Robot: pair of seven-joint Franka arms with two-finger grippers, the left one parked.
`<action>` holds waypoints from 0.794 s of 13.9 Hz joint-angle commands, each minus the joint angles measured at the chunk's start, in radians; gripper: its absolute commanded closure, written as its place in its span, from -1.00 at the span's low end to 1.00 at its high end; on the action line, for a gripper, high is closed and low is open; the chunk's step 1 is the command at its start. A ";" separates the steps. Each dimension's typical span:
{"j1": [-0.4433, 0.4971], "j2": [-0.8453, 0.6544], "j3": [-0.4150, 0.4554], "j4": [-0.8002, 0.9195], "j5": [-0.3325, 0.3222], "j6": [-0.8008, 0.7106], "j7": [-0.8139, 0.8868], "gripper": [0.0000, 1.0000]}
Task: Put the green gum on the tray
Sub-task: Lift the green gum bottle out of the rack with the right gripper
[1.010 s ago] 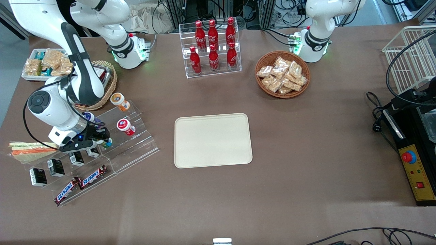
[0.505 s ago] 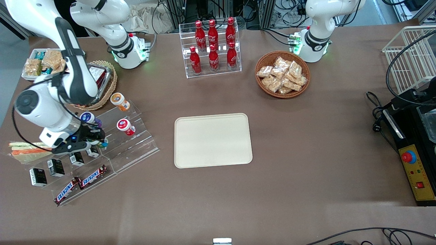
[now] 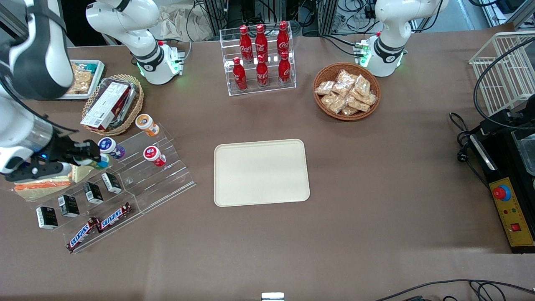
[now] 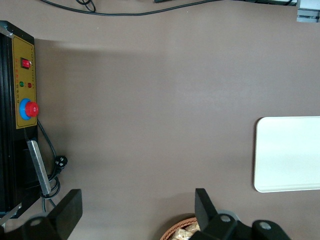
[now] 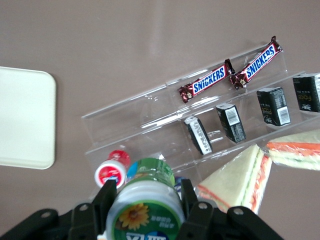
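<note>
Above the clear stepped rack (image 3: 138,179), at the working arm's end of the surface (image 3: 376,188), the end effector (image 3: 90,158) has its fingers clamped on the gum (image 5: 146,212), lifted off the rack. Its round green lid has a white rim and a sunflower print; the body is teal-green. The cream tray (image 3: 261,172) lies well apart, bare, with rounded corners and a low rim.
</note>
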 commanded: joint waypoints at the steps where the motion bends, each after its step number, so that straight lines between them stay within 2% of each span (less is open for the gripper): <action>1: 0.062 0.028 0.014 0.104 0.013 -0.090 0.145 0.67; 3: 0.130 0.028 0.043 0.105 0.016 -0.087 0.336 0.67; 5: 0.194 0.043 0.066 0.105 0.062 -0.072 0.554 0.66; 9: 0.317 0.127 0.074 0.078 0.067 0.078 0.769 0.66; 11: 0.371 0.158 0.074 -0.005 0.056 0.187 0.866 0.67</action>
